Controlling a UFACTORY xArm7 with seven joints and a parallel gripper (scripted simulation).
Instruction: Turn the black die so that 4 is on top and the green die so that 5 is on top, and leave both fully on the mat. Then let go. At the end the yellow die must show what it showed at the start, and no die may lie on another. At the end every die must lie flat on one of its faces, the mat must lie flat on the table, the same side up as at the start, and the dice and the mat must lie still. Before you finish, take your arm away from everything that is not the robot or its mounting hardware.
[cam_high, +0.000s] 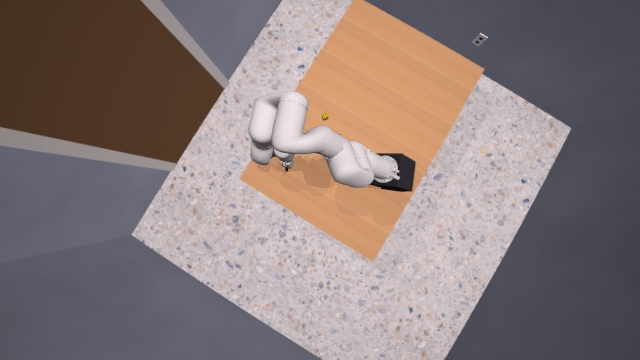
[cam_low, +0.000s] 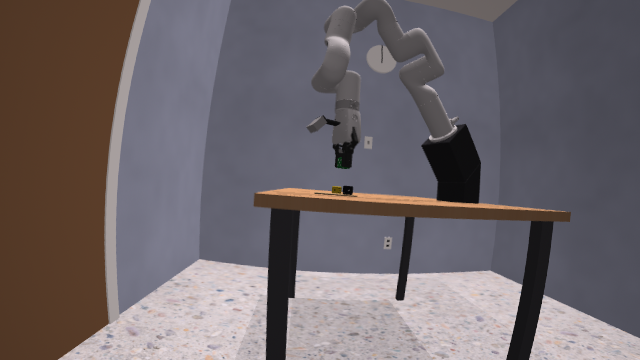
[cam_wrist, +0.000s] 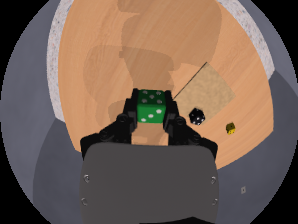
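Our jaws (cam_low: 343, 157) grip the green die (cam_low: 340, 162) (cam_wrist: 151, 106) aloft, likely mid-turn; next we should bring five uppermost and lower it onto the mat (cam_low: 322, 193) (cam_wrist: 212, 90).

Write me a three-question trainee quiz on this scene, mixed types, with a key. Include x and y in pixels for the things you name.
1. True or false: the green die (cam_low: 340, 162) (cam_wrist: 151, 113) touches the mat (cam_low: 322, 193) (cam_wrist: 214, 90).
2. Multiple choice: which die is between the fingers of the gripper (cam_low: 343, 162) (cam_wrist: 151, 107)? A) yellow B) green C) black
3. Fill in: in the wrist view, the die lying off the mat on the bare wood is ____.

Key: 1 false; 2 B; 3 yellow
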